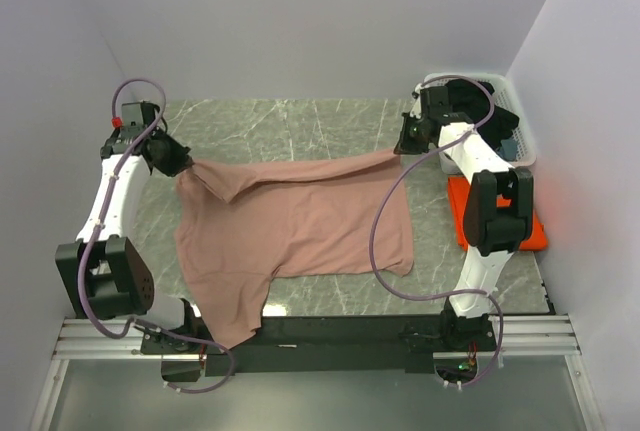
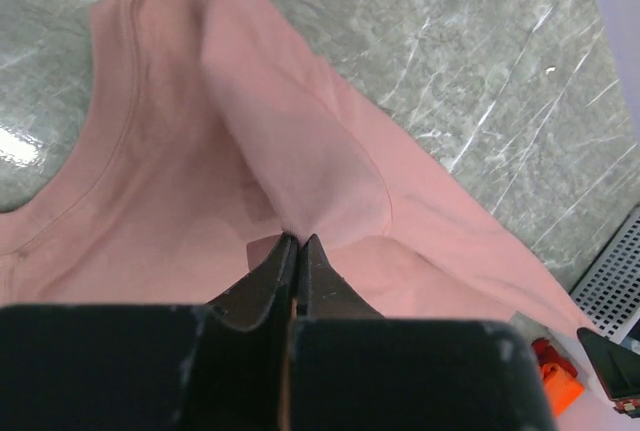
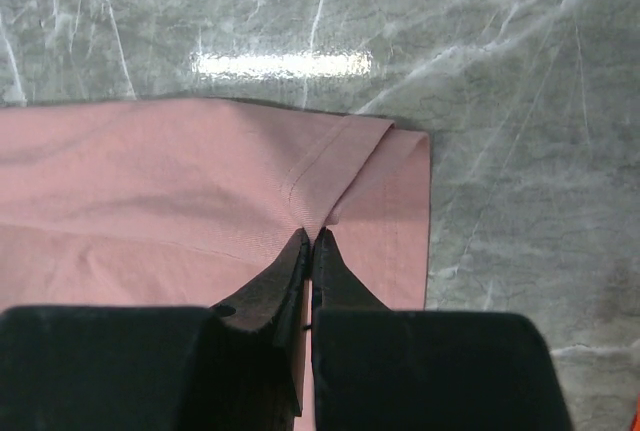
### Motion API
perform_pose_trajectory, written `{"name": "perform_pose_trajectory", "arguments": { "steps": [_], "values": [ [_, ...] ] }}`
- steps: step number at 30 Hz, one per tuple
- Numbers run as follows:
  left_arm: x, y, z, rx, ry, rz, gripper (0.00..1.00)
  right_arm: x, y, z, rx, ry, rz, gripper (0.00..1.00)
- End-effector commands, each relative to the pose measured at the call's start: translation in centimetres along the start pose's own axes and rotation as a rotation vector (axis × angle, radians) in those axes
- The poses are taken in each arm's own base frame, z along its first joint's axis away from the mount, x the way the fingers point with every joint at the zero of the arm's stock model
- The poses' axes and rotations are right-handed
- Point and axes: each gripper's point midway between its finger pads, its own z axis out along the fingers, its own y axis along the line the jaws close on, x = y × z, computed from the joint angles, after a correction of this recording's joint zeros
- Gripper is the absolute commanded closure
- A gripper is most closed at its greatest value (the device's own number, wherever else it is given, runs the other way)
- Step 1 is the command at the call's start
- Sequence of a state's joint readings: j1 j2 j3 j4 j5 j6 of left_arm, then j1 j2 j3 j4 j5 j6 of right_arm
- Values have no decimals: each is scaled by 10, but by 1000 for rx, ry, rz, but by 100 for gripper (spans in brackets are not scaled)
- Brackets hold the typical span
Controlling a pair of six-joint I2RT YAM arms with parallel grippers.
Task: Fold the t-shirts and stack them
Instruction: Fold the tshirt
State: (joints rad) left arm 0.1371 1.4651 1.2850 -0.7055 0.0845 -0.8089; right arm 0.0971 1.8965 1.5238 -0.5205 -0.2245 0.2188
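Note:
A dusty-pink t-shirt (image 1: 300,226) lies spread across the marble table, one sleeve hanging over the near edge. My left gripper (image 1: 180,166) is shut on the pink t-shirt at its far left corner, by the collar; the pinched fabric (image 2: 300,191) rises in a fold ahead of the left gripper (image 2: 298,239). My right gripper (image 1: 405,146) is shut on the far right hem corner, where the hemmed cloth (image 3: 330,166) doubles over in front of the right gripper (image 3: 311,234). An orange t-shirt (image 1: 455,213) lies folded at the right, partly under my right arm.
A white laundry basket (image 1: 520,121) stands at the far right corner, behind my right arm. Grey walls close in on the left, back and right. Bare marble (image 1: 290,126) shows beyond the shirt's far edge.

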Motion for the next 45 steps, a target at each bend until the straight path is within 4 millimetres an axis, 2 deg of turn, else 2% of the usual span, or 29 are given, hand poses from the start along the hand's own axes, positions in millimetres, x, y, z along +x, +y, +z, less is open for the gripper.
{"name": "perform_pose_trajectory", "arguments": {
  "steps": [1, 5, 8, 9, 10, 14, 17, 23, 28, 31, 35, 38, 42, 45],
  "values": [
    [-11, -1, -21, 10, -60, -35, 99, -19, -1, -26, 16, -63, 3, 100],
    [-9, 5, -28, 6, -74, -48, 99, -14, -3, -26, 24, -61, 19, 100],
    [2, 16, -29, -5, -59, -67, 99, -1, -9, -20, 43, -41, 39, 100],
    [11, 23, -26, -13, -40, -75, 99, 5, -12, -16, 53, -26, 53, 100],
    [17, 23, -28, 7, -29, -79, 99, 8, -13, -14, 56, -20, 57, 100],
    [42, 47, -17, -29, 12, -93, 99, 27, -23, 1, 81, 37, 92, 100],
    [70, 72, -5, -70, 69, -112, 99, 41, -28, 14, 94, 84, 115, 100],
    [95, 98, 13, -123, 117, -141, 99, 47, -32, 25, 96, 100, 135, 100],
    [94, 112, 17, -186, 93, -134, 99, 52, -33, 27, 102, 115, 136, 100],
    [84, 106, 14, -176, 72, -131, 99, 48, -31, 22, 102, 101, 146, 100],
    [64, 93, 4, -160, 45, -122, 99, 33, -30, 8, 121, 63, 157, 100],
    [51, 84, -3, -145, 16, -118, 99, 31, -31, 3, 139, 56, 165, 100],
    [48, 85, -5, -151, 8, -112, 99, 43, -35, 9, 152, 83, 190, 100],
    [66, 95, 3, -158, 63, -115, 99, 63, -38, 18, 154, 132, 218, 100]
  ]
}}
